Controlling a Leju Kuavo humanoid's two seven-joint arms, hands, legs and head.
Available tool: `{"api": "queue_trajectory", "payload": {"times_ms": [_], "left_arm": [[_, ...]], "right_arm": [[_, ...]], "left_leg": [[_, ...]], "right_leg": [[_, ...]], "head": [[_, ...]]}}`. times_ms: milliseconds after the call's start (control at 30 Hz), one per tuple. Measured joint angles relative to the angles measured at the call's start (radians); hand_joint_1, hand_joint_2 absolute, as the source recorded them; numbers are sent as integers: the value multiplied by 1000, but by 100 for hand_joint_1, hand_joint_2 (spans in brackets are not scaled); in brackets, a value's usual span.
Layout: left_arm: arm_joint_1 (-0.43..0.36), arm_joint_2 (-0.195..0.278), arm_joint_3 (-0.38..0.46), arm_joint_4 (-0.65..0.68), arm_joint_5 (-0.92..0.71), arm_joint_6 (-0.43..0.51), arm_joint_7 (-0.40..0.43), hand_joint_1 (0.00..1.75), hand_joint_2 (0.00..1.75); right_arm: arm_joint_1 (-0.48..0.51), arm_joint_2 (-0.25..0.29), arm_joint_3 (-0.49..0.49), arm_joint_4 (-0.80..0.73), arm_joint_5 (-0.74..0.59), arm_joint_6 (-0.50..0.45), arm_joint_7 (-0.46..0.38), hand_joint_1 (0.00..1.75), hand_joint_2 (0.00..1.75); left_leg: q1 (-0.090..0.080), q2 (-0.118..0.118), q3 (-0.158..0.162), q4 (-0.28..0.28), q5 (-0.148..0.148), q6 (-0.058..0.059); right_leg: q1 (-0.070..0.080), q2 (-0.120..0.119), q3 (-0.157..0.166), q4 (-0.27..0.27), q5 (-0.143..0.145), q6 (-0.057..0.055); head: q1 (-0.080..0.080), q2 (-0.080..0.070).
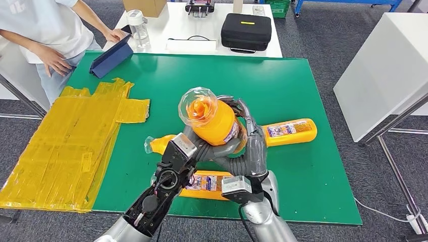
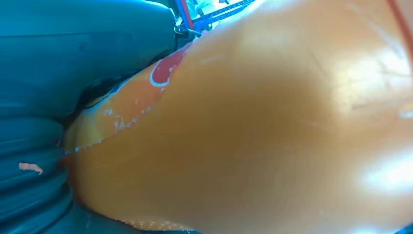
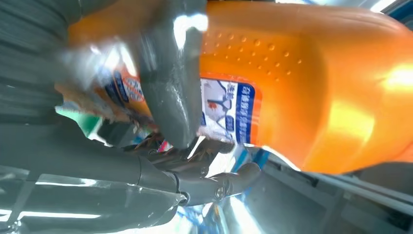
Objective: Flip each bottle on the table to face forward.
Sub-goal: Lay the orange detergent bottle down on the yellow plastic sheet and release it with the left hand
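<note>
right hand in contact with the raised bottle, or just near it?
Touching. In the right wrist view the right hand has its thumb pressed across the raised orange bottle at its label; the head view shows both hands around it.

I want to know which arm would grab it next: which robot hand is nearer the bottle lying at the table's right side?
Right. The right robot hand is nearer that bottle, though well above it; the left robot hand is farther, across the held bottle.
</note>
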Motion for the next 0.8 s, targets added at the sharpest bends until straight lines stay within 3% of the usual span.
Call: {"api": "queue_trajectory", "payload": {"times_ms": [100,233,333,500,800], "left_arm": [[0,-1,10,0,2,3,4,175,175],[-1,-2,35,-1,8,18,16,175,175],[9,3,61,-6,12,33,25,175,175],[57,16,84,-21,7,47,35,175,175],[88,24,102,-48,-1,65,38,175,175]], "right_arm": [[9,0,-4,-16,33,-69,2,0,0],[28,-9,-15,-49,33,-147,18,0,0],[54,-17,-45,-121,-56,-194,8,0,0],[108,-29,-88,-247,-201,-197,-35,0,0],[153,-23,-144,-369,-245,-214,-50,0,0]], "left_leg": [[0,0,0,0,0,0],[0,-1,0,0,0,0],[0,-1,0,0,0,0],[0,-2,-1,0,0,0],[0,-1,-1,0,-1,0]], "right_leg": [[0,0,0,0,0,0],[0,-1,0,0,0,0],[0,-1,0,0,0,0],[0,-2,-1,0,-1,0],[0,-1,-1,0,-1,0]], "head": [[0,0],[0,0],[0,0],[0,0],[0,0]]}}
